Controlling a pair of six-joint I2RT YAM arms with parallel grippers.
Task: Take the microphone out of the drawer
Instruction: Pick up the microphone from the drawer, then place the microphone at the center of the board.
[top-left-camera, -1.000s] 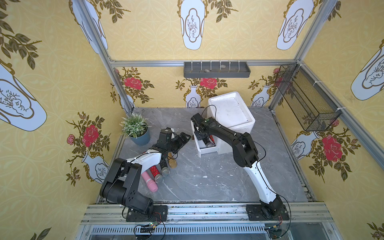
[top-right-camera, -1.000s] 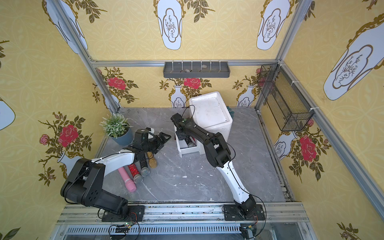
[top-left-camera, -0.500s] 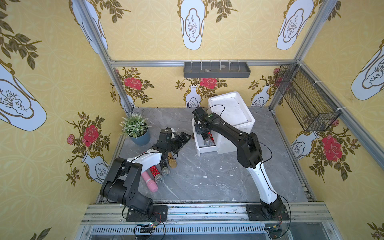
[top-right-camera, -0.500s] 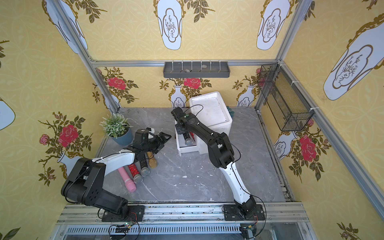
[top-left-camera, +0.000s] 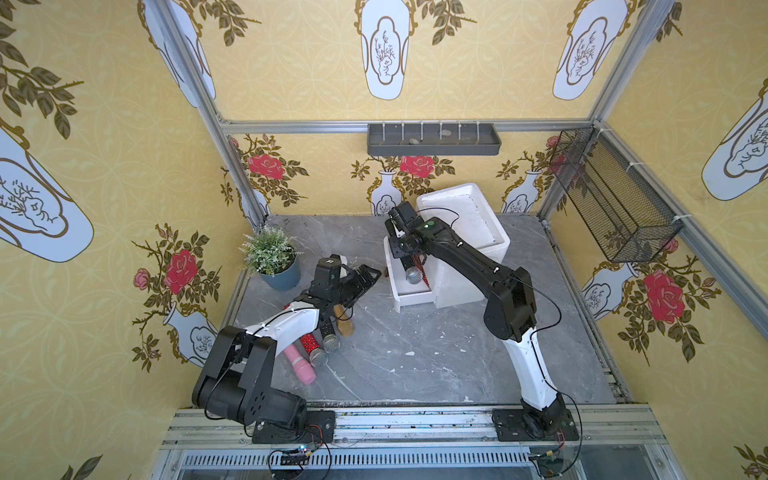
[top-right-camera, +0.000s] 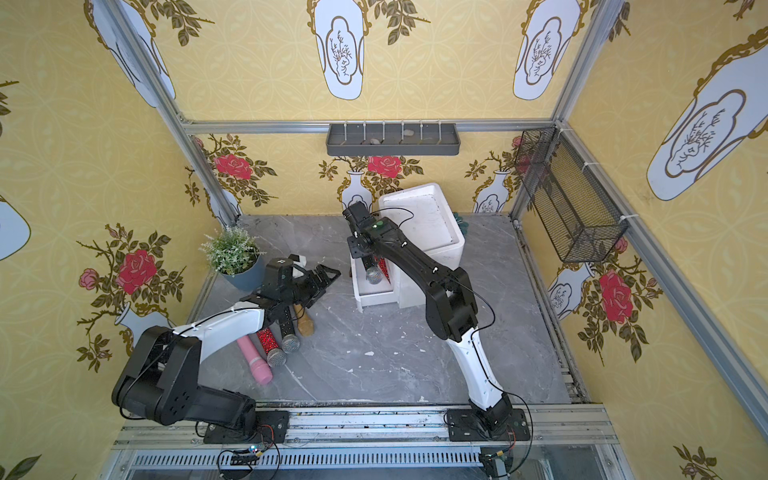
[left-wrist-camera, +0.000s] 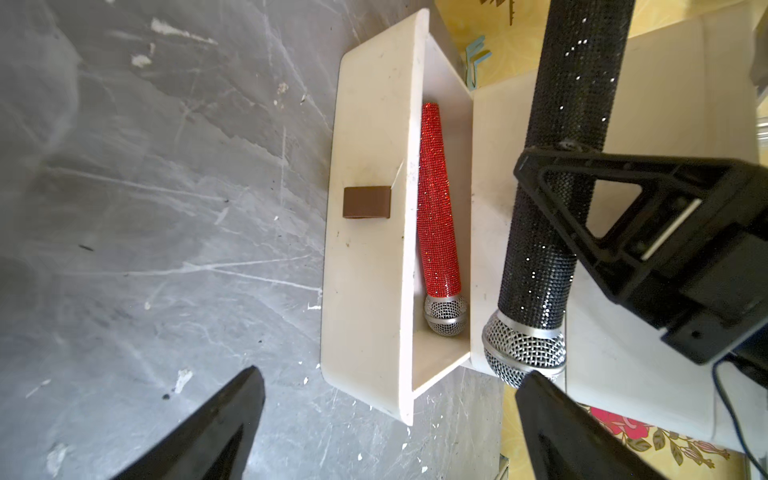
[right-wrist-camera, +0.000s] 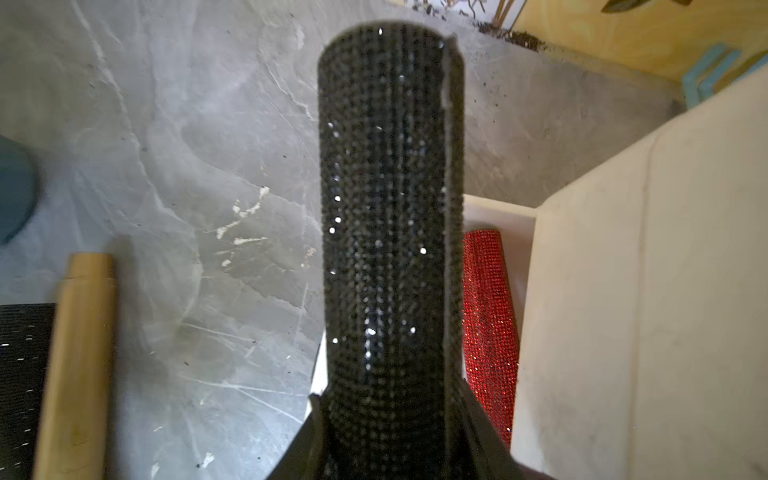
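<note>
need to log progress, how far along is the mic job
Done: the drawer stands open, and four microphones lie on the table. In hand: the right gripper is shut on the black microphone, raised above the drawer. Left: carry it clear and set it down; a red microphone still lies in the drawer. The left gripper hangs open.

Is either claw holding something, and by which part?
The right gripper clamps the black sparkly microphone around the middle of its handle; the open left gripper holds nothing.

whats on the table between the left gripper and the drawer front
Nothing: in the left wrist view only bare, scuffed marble table lies between the open left gripper and the drawer front.
</note>
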